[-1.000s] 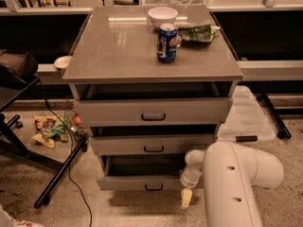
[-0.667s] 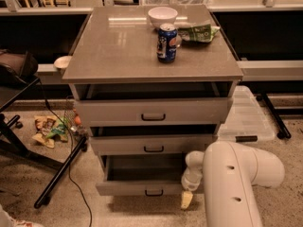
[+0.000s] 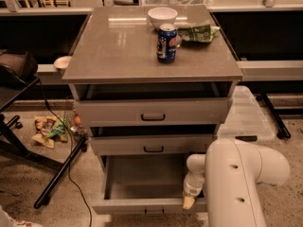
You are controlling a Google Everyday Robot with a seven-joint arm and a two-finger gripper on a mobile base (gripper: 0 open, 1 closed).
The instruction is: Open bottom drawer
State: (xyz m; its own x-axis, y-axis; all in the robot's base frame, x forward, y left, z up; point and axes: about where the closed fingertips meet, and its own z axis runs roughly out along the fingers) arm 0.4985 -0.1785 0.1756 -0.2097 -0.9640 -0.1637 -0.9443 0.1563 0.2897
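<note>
While the bottom drawer (image 3: 147,186) stands pulled out: it is the lowest of three in the grey cabinet (image 3: 118,51), its bare floor showing and its front well forward of the two above.
Gripper (image 3: 189,201): low at the foot of the cabinet, at the right end of that drawer's front as seen from the cabinet's face, not at the small central handle (image 3: 154,211). I cannot tell whether it is spread or closed.
Arm (image 3: 236,174): white and bulky, just in front of the cabinet's lower right corner.
Step in hand: by the look of it, the last stretch of the pull; the task seems nearly done.
How to do it well: draw straight out from the cabinet, level and slow. An off-centre hold can skew a drawer on its runners, so any sideways drift calls for easing off. Stop short of the runners' end.
Middle drawer (image 3: 154,144) and top drawer (image 3: 154,111): each slightly ajar in the cabinet; best left untouched.
On the cabinet top: a soda can (image 3: 166,43), a white bowl (image 3: 162,17) and a green packet (image 3: 199,32), which a jerk might shake.
</note>
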